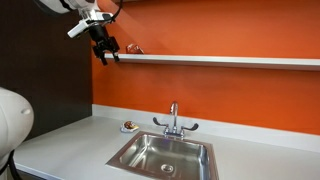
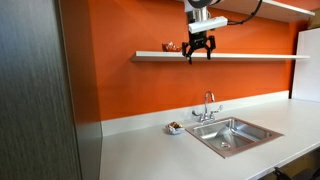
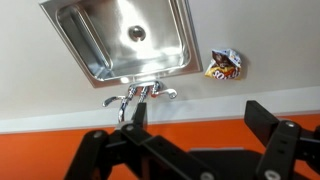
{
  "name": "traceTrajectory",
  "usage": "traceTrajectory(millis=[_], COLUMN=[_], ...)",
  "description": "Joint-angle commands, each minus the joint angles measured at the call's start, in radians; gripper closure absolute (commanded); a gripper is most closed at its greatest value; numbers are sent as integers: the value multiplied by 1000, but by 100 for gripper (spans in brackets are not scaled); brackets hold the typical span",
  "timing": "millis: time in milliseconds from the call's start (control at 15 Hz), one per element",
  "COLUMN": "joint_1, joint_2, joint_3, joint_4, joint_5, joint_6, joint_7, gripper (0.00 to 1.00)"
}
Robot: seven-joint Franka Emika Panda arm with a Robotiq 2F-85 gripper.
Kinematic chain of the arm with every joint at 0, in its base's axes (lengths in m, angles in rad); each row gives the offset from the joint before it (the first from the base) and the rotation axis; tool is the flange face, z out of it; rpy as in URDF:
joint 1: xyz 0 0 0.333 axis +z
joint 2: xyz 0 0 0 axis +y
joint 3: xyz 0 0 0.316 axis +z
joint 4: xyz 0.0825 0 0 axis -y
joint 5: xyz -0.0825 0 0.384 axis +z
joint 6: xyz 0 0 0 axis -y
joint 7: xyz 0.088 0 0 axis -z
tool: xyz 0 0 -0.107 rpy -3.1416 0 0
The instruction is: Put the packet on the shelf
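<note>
The packet (image 1: pixel 135 48) is a small red thing. It lies on the shelf (image 1: pixel 220 60), close to one end. The gripper (image 1: pixel 106 53) hangs near it and does not touch it. Its fingers (image 3: pixel 268 125) are spread wide and hold nothing. Down in the counter (image 1: pixel 70 140), the sink (image 1: pixel 165 155) shows its shiny bottom and drain. A crumpled yellow, red and white wrapper (image 3: pixel 225 65) sits beside the sink.

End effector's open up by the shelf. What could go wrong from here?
1. The packet lies on the shelf near its end, close to the open end effector; a sideways move could knock it off.
2. The end effector hangs level with the shelf's front edge; swinging inward could strike it.
</note>
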Motion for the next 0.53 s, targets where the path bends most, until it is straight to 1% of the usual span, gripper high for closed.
traceTrajectory(millis=[0, 133, 267, 467], joint_1=[-33, -37, -30, -41], joint_2=[-50, -51, -55, -53], joint_3=[-3, -13, -31, -41], joint_4=[-120, -175, -235, -316], joint_5=[39, 45, 48, 21], joint_6=[24, 52, 123, 229], joint_7=[-54, -80, -147, -201], gripper=[0, 0, 0, 0])
